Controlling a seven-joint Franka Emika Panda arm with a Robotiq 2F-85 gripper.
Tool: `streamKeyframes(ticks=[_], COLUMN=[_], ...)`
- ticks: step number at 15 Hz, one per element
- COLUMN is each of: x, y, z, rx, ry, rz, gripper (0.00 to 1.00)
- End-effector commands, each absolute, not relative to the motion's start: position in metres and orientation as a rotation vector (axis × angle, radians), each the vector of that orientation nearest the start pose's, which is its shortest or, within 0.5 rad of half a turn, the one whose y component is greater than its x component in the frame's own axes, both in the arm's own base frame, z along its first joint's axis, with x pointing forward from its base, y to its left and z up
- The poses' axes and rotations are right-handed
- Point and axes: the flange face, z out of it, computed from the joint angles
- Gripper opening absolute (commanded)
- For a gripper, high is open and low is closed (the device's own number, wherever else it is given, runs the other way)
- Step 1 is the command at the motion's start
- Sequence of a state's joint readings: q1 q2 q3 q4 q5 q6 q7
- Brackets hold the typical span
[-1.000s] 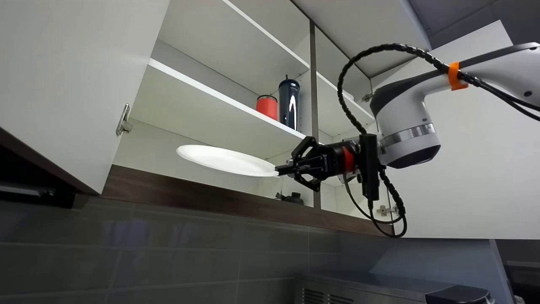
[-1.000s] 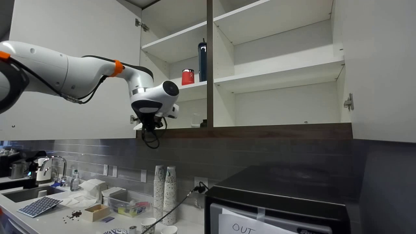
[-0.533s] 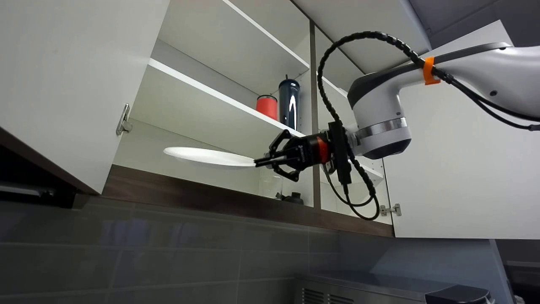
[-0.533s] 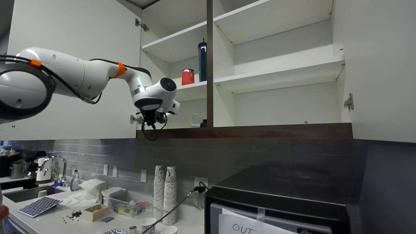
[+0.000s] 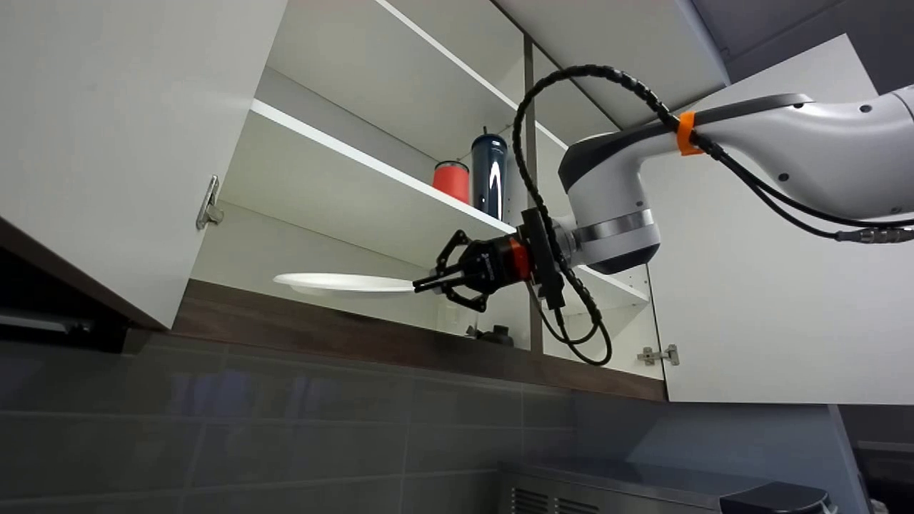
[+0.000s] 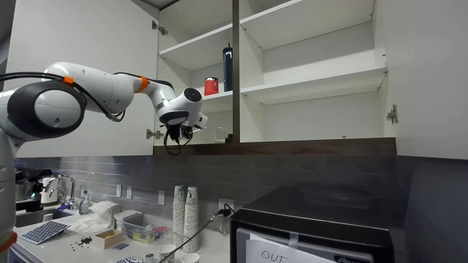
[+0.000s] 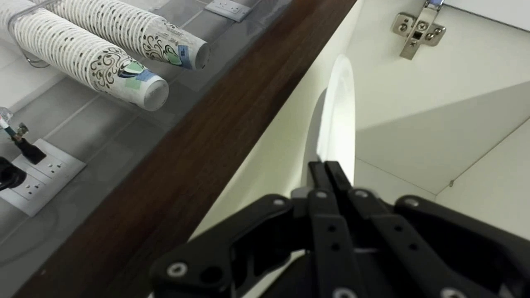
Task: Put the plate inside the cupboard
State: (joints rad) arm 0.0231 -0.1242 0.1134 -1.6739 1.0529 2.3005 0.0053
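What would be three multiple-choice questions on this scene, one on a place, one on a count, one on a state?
1. Where does the red tumbler stand?
A. In the sink
B. On a cupboard shelf
C. On the countertop

2. How many tall stacks of patterned paper cups show?
A. Two
B. Four
C. Five

3. How are the jaws set?
A. Wide open
B. Shut, holding nothing
C. Shut on the plate

Right letters
1. B, as both exterior views show it there, beside the navy bottle.
2. A, as an exterior view and the wrist view each show two.
3. C, as the wrist view shows its rim pinched between them.
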Motion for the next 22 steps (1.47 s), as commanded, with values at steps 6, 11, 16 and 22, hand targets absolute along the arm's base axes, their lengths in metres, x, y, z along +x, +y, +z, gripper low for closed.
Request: streamKeyframes(ticks=[6, 11, 16, 22], x=[0.580, 0.566, 0.544, 0.499], y=[0.117, 0.111, 0.095, 0.077], z=[0.742, 0.752, 0.756, 0.740], rx=[-1.993, -2.022, -2.144, -2.360], ry=[0.367, 0.311, 0.210, -0.094], rz=[-0.654, -0.637, -0.668, -0.758], gripper=[0.58, 0.96, 1.00, 1.00])
